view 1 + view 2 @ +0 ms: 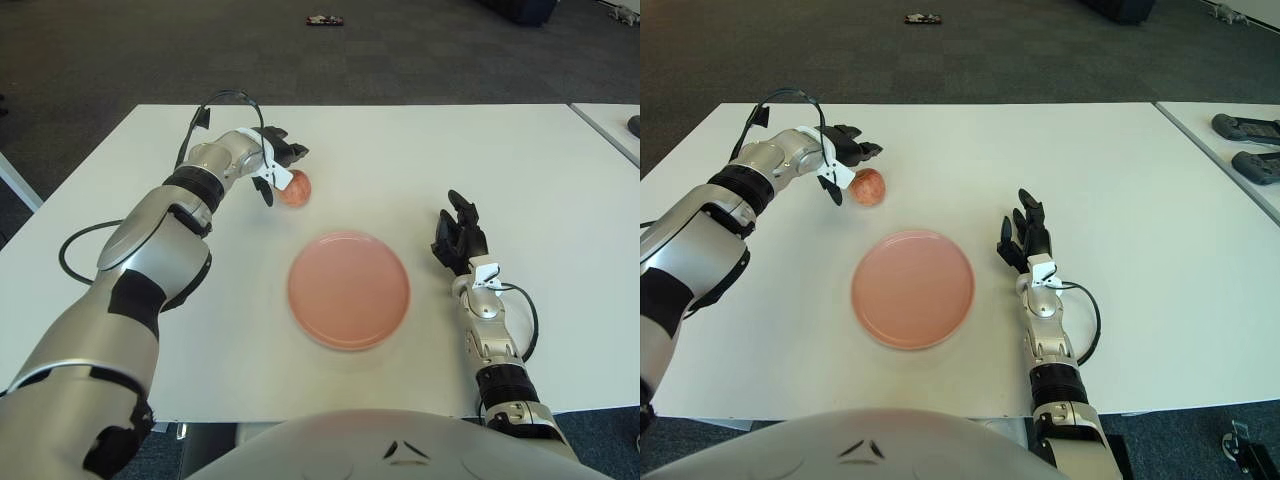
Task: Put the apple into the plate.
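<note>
Over the white table, the left hand has its open fingers next to the apple, bare tabletop separating it from the plate.

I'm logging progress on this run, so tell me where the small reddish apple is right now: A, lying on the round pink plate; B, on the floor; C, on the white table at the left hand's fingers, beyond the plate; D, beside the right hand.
C: the small reddish apple sits on the white table at the left hand, its open fingers next to it, while the round pink plate holds nothing.
</note>
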